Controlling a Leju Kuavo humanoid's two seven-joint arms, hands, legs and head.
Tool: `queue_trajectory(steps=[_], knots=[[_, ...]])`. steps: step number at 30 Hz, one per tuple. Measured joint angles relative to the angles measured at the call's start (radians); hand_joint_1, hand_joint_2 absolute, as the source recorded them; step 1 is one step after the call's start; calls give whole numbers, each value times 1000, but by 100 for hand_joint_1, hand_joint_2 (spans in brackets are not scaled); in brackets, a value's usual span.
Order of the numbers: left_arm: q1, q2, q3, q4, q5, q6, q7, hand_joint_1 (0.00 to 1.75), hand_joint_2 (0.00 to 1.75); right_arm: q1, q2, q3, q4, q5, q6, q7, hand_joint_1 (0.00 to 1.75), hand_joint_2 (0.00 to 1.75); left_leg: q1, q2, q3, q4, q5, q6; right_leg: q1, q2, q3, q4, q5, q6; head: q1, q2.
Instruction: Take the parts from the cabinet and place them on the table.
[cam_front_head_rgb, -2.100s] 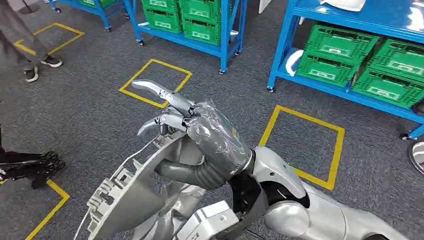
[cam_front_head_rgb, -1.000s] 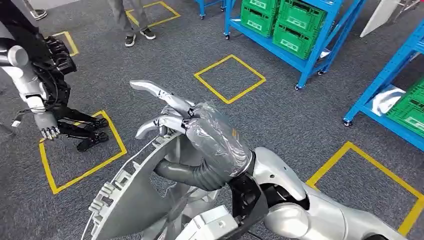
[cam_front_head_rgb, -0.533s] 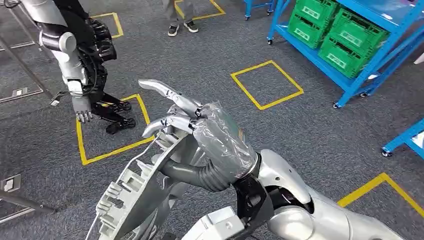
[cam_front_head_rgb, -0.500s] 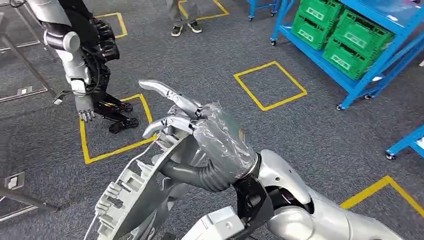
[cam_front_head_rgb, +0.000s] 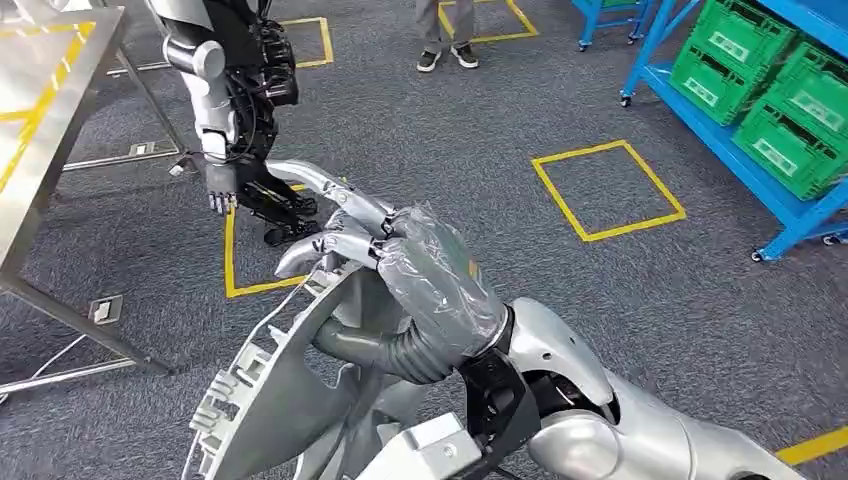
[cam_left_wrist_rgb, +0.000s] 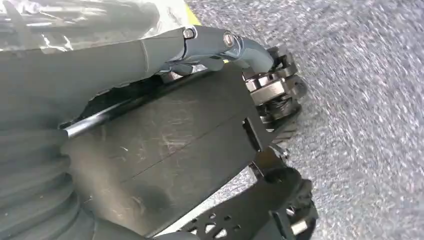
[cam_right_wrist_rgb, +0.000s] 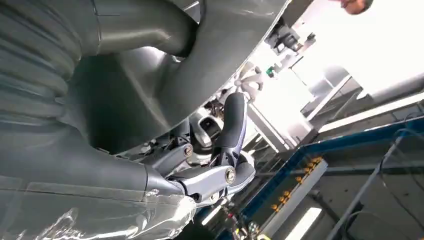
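You are mid-carry: the right hand (cam_front_head_rgb: 425, 275) clasps the grey part (cam_front_head_rgb: 275, 400) at chest height, so next face the steel table (cam_front_head_rgb: 45, 120) and lower it there.

part (cam_front_head_rgb: 270, 400): lower end cut off | person (cam_front_head_rgb: 445, 30): upper body cut off

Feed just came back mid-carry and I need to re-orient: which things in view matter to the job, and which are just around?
Job:
- grey plastic part, held by the right hand
- left hand, hanging down empty
- metal table, at upper left

Just around:
- other robot
- a person's legs
- blue racks with green crates
- yellow floor squares
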Motion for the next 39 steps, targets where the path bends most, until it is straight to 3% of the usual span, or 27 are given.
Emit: queue_trajectory(steps=[1,2,3,4,7,8,9,10,12,13,15,16,17,18,22,23,24,25,27,29,31,32,33,35,37,38,39], knots=[[2,2,0,0,0,0,1,0,175,0,0,0,0,0,0,0,175,175,4,15,42,-86,49,-5,-4,-14,2,9,-9,6,0,0],[4,3,-1,0,0,1,4,0,175,-1,0,0,0,0,0,0,175,175,6,55,79,-163,79,-10,-4,-25,3,20,-19,14,-1,0],[5,2,-1,0,0,2,4,0,175,-2,0,0,0,0,0,0,175,175,-14,106,86,-175,54,-10,5,-32,0,28,-28,24,-11,0],[3,4,-1,0,0,2,3,0,175,-3,0,-1,0,0,0,0,175,175,-11,89,86,-179,57,22,7,-42,-3,36,-34,28,-12,0],[6,3,-1,0,0,2,3,0,175,-3,1,-1,0,0,0,0,175,175,-14,44,76,-176,56,43,4,-81,4,34,-40,37,4,0],[8,3,-1,0,0,2,3,0,175,-4,1,-1,0,0,0,0,175,175,-11,33,78,-178,58,49,-3,-40,5,41,-54,48,7,0],[7,3,-1,0,-3,2,3,0,175,-4,1,-2,0,0,-1,-1,175,175,-11,21,77,-178,58,54,-7,23,-12,79,-80,48,9,0],[4,2,-1,0,-3,1,3,0,175,-4,1,-3,0,0,-1,-1,175,175,-11,11,77,-178,58,59,-6,53,-46,146,-113,46,14,0],[4,1,-1,0,-8,-2,3,0,175,1,-1,-1,0,-2,-1,-1,175,175,-15,-19,77,-178,57,63,-2,74,-136,308,-169,41,21,0],[5,1,-1,0,-12,-2,3,0,175,4,-2,0,0,-2,-1,-1,175,175,-17,-36,78,-178,57,64,-1,74,-169,353,-168,37,23,0],[3,2,-1,0,-14,-1,3,0,175,5,-3,0,0,-2,-1,0,175,175,-21,-71,80,-178,58,64,4,79,-164,295,-97,23,23,0],[2,2,-1,0,-14,-1,3,0,175,5,-3,-1,0,-2,-2,0,175,175,-21,-87,83,-178,58,64,6,89,-135,216,-45,15,22,0],[1,1,-1,-1,-15,-1,3,0,175,5,-3,-1,0,-2,-2,0,175,175,-20,-102,85,-178,58,64,9,118,-99,123,6,7,23,0],[0,-3,-1,-1,-15,-1,3,0,175,5,-3,-2,0,-2,-2,-1,175,175,-17,-112,82,-179,58,61,8,174,-78,70,15,2,22,0],[-2,-6,-1,-1,-15,-2,5,0,175,2,-2,-2,0,-2,-3,0,175,175,-7,-161,72,-190,68,34,15,139,-68,45,16,3,23,0],[-2,-5,-1,-1,-16,-2,5,0,175,2,-1,-3,0,-2,-3,0,175,175,-9,-147,68,-186,65,34,6,120,-56,23,26,-1,22,0],[0,-5,-1,-1,-19,-3,12,0,175,3,2,-3,0,-3,-2,0,175,175,-16,-75,65,-170,51,32,8,108,-43,12,28,-4,19,0],[-1,-4,-2,-1,-26,-5,24,0,175,-2,2,-3,0,-5,1,-1,175,175,-16,-33,43,-118,16,26,10,94,-37,8,27,-8,14,0],[-7,-3,-10,-1,-48,-8,39,0,175,-1,2,0,0,-7,8,-1,175,175,-12,-8,-26,33,-52,14,10,60,-34,10,22,-10,10,0],[-12,0,-19,-3,-54,-6,43,0,175,-1,5,4,0,-8,15,-1,175,175,-8,-4,-48,82,-56,5,10,27,-34,13,17,-8,6,0],[-10,3,-23,-3,-51,2,40,0,175,-1,8,5,0,-8,16,-1,175,175,-4,10,12,-25,11,1,10,-1,-33,21,8,-4,5,0],[-7,4,-24,-3,-47,7,36,0,175,-1,11,5,0,-8,16,-1,175,175,-3,37,61,-117,54,0,9,-13,-32,29,1,0,5,0],[-6,5,-25,-3,-46,7,29,0,175,-1,13,5,0,-8,15,-1,175,175,-9,86,89,-174,47,1,11,-24,-32,35,-7,7,2,0],[-10,5,-26,-6,-55,5,23,0,175,-3,14,4,-2,-5,13,2,175,175,-17,68,91,-179,48,33,20,-41,-35,43,-13,19,-1,0],[-9,6,-26,-6,-63,3,22,0,175,-3,16,4,-2,-4,11,3,175,175,-21,44,86,-180,49,42,17,-66,-30,40,-14,25,6,0],[-9,8,-26,-6,-66,3,23,0,175,-4,19,3,-3,-3,8,3,175,175,-13,33,89,-185,53,49,12,-54,-29,44,-22,36,6,0],[-10,8,-26,-7,-69,3,22,0,175,-5,21,4,-3,0,6,4,175,175,-11,24,89,-185,54,51,6,5,-35,61,-37,41,7,0]])
